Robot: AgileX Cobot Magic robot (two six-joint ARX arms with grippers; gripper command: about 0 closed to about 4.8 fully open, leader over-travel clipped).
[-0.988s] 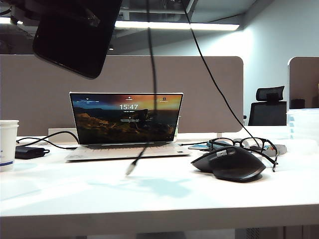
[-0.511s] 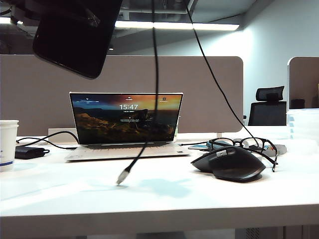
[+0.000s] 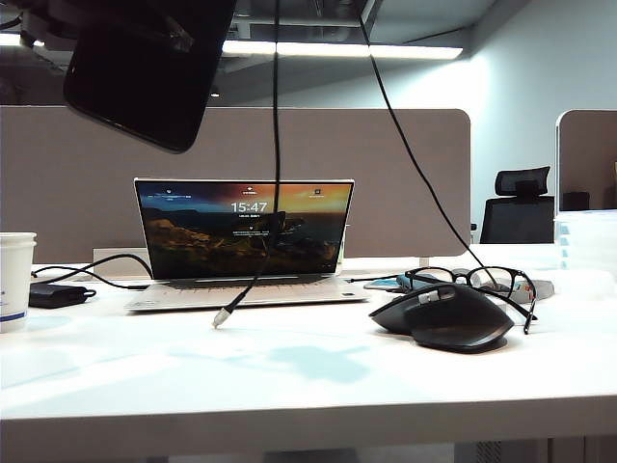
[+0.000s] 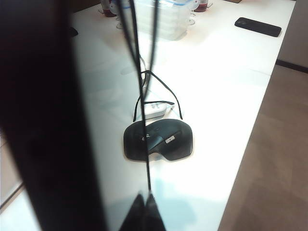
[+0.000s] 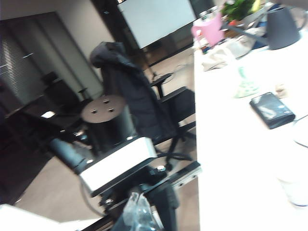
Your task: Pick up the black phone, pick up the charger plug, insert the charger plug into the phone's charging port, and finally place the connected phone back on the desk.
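Holding the phone [image 3: 145,68] high at the upper left of the exterior view, the left gripper itself shows its fingers inside the frame; its jaws read as clenched, and the slab hanging there tilted, well clear of the desk [image 3: 308,371], points to a grasp on the phone. In the left wrist view the phone [image 4: 43,115] fills one side as a dark blurred band, edge-on to the lens.

The right gripper is out of the exterior frame, and its own wrist view shows fingertips at the bottom edge, with robot arm parts, the desk and the room beyond. Its jaws read as clenched. A cable [image 3: 276,145] drops from above the frame, so the grip is judged to be on the cable, not on the plug [image 3: 223,315], which dangles free at its end, low over the desk just in front of the laptop [image 3: 246,241].

Judged stage: both items are lifted, insertion not begun. The port is not discernible. With the plug hanging loose, alignment will be poor until it is steadied.

A mouse [image 3: 445,316] and glasses [image 3: 472,282] lie at right.
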